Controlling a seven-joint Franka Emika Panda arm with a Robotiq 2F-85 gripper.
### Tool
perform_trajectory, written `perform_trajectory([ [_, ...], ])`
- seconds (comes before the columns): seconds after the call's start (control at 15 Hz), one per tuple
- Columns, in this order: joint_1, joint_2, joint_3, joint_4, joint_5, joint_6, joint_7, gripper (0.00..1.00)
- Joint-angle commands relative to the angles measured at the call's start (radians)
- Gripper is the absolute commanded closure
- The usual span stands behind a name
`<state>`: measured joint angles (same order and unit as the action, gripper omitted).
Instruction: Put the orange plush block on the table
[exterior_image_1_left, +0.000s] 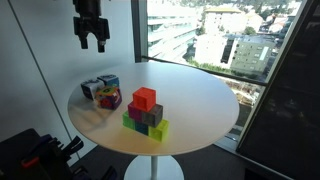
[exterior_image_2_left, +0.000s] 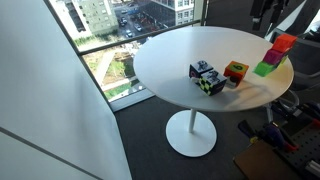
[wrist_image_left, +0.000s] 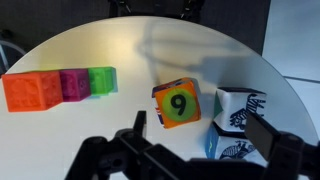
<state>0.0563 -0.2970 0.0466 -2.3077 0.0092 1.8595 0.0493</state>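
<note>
The orange plush block (wrist_image_left: 177, 104) sits on the round white table (wrist_image_left: 150, 50), showing an orange face with a green disc and a "9". It also shows in both exterior views (exterior_image_1_left: 110, 100) (exterior_image_2_left: 236, 72), right beside the teal-and-white cubes (wrist_image_left: 242, 108). My gripper (wrist_image_left: 205, 135) is open and empty. It hangs well above the table (exterior_image_1_left: 200, 95), over the block and the teal-and-white cubes (exterior_image_1_left: 99, 88). In an exterior view the gripper (exterior_image_1_left: 92, 42) is high above the table's far left edge.
A stack of cubes (exterior_image_1_left: 146, 112) with a plain orange-red cube (exterior_image_1_left: 145, 98) on top stands near the table's edge; in the wrist view it shows as an orange (wrist_image_left: 35, 92), magenta (wrist_image_left: 75, 85) and green (wrist_image_left: 102, 80) row. A large window (exterior_image_1_left: 220, 40) lies behind. Dark equipment (exterior_image_1_left: 30, 155) stands by the table.
</note>
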Motion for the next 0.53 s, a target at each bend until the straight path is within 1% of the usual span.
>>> perform_trajectory([
  [0.0, -0.008, -0.033, -0.002, 0.03, -0.013, -0.063, -0.021, 0.0],
  [0.2, -0.016, -0.056, 0.004, 0.029, -0.039, -0.072, 0.002, 0.0],
  [0.47, -0.023, -0.086, 0.004, 0.014, -0.052, -0.045, 0.024, 0.0],
])
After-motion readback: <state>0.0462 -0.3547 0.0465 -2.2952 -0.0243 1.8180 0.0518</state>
